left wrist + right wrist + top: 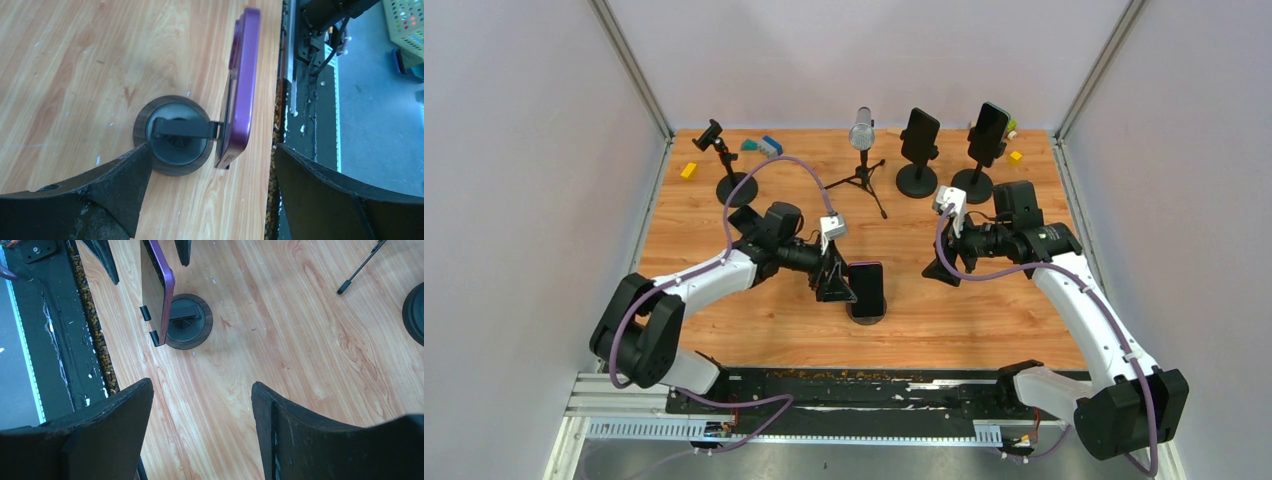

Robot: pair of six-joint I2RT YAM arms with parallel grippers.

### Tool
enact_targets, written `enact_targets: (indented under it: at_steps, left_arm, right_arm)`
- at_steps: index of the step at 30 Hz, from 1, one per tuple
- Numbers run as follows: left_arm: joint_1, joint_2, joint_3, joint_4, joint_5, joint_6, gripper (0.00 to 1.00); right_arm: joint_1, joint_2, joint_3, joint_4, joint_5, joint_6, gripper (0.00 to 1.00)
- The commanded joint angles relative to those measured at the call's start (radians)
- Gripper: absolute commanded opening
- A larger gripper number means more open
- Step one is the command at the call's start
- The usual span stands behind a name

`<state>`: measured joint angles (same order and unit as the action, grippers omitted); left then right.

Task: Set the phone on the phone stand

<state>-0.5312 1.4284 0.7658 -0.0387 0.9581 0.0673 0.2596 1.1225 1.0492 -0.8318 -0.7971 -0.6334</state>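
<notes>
The slim purple-edged phone with the dark screen [240, 85] is sitting upright in the cradle of the small black phone stand with the round dark base [172, 135]. The stand is resting on the wooden table [984, 320] close to the middle of its near edge. The phone's long axis is pointing up from the table, its screen is facing the near edge, and its back is leaning on the stand's short arm. The left gripper [212, 146] is hovering just beside it on the left-edge side, spread about as wide as it goes and holding nothing. One finger is lying on the far side of the stand's base and the other on the near-edge side, so phone and stand are lying straight ahead in the gap, touched by neither. The right gripper [201, 384] is hanging well apart toward the right edge, partly spread and empty, which makes the left arm much the nearer one. The placing is looking done. Any pull-back is likely turning on that gap: the phone is seated on a light stand that a brush from either finger could tip.
</notes>
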Motion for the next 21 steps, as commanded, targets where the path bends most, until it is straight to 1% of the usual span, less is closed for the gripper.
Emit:
enact_targets:
  at_steps: [1, 4, 8, 11, 14, 15, 18, 19, 21]
  left_arm:
    - [-0.042, 0.024, 0.036, 0.123, 0.06, -0.047, 0.95]
    - [-0.073, 0.053, 0.047, 0.125, 0.053, -0.042, 0.92]
    - [-0.091, 0.093, 0.078, 0.105, 0.063, -0.041, 0.78]
    - [-0.099, 0.103, 0.091, 0.082, 0.066, -0.029, 0.71]
    - [-0.101, 0.105, 0.096, 0.071, 0.064, -0.02, 0.62]
    - [-0.102, 0.106, 0.098, 0.062, 0.062, -0.013, 0.6]
    - [-0.102, 0.114, 0.11, 0.045, 0.059, 0.003, 0.51]
    - [-0.102, 0.12, 0.113, 0.015, 0.059, 0.013, 0.48]
    - [-0.102, 0.126, 0.122, -0.017, 0.059, 0.029, 0.45]
  right_arm:
    - [-0.007, -0.014, -0.007, 0.048, -0.042, -0.004, 0.73]
    - [-0.007, -0.005, -0.007, 0.047, -0.042, -0.006, 0.73]
    - [-0.007, -0.008, -0.013, 0.047, -0.045, -0.006, 0.73]
    - [-0.007, -0.012, -0.016, 0.045, -0.045, -0.008, 0.73]
    - [-0.008, -0.012, -0.019, 0.046, -0.049, -0.008, 0.73]
    - [-0.007, -0.012, -0.021, 0.046, -0.051, -0.008, 0.73]
    - [-0.007, -0.01, -0.023, 0.045, -0.051, -0.008, 0.73]
    - [-0.008, -0.009, -0.024, 0.045, -0.053, -0.008, 0.73]
    - [-0.007, -0.012, -0.026, 0.045, -0.053, -0.009, 0.73]
